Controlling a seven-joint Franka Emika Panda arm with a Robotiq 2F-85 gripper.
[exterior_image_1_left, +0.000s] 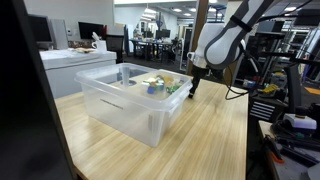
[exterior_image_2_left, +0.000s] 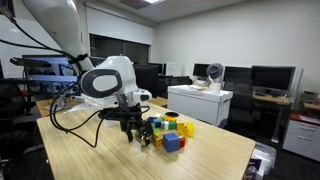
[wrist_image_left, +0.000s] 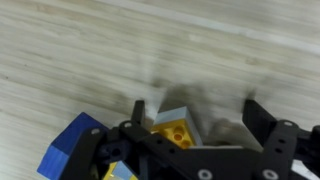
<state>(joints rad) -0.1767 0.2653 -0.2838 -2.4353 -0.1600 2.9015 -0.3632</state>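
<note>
My gripper (wrist_image_left: 195, 105) points down at the wooden table (wrist_image_left: 90, 50) with its jaws wide open. A yellow block (wrist_image_left: 172, 128) with a grey-blue side lies between the fingers, closer to the left one, and neither finger presses on it. A blue block (wrist_image_left: 70, 150) sits just outside the left finger. In both exterior views the gripper (exterior_image_2_left: 135, 135) (exterior_image_1_left: 193, 88) hangs low at the edge of a pile of coloured blocks (exterior_image_2_left: 168, 132). Black cables (exterior_image_2_left: 75, 118) trail from the arm across the table.
A large clear plastic bin (exterior_image_1_left: 130, 105) stands on the table close to the gripper; the coloured blocks (exterior_image_1_left: 158, 84) show at its far side. Desks, monitors (exterior_image_2_left: 265, 78) and a white cabinet (exterior_image_2_left: 200, 103) stand beyond the table's edges.
</note>
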